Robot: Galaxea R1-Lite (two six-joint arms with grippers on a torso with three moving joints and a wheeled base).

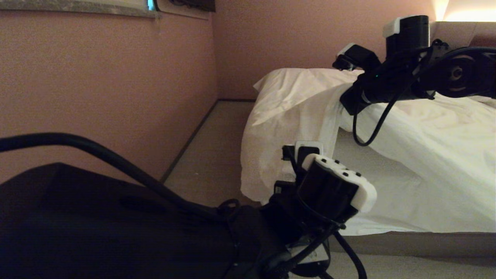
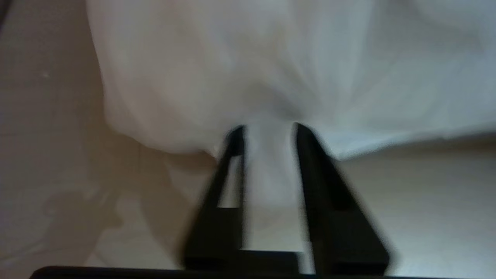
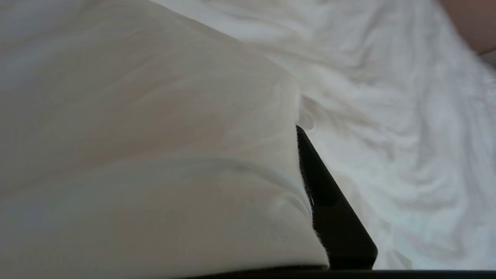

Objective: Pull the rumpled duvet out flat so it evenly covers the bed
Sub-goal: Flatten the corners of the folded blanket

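Both claws at the duvet's corner

Left claw (image 2: 267, 130), parted, straddles the duvet (image 1: 294, 112) hem; right claw (image 3: 300, 131) grips a fold over the bed (image 1: 387, 166).

Head camera wide; wrist cameras close on duvet (image 2: 271, 58).

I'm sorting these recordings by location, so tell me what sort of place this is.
Probably a bedroom, maybe a hotel room. A bed with a rumpled white duvet hanging over its corner stands near a plain pink wall, over carpeted floor, with warm lamplight glowing at the head end.
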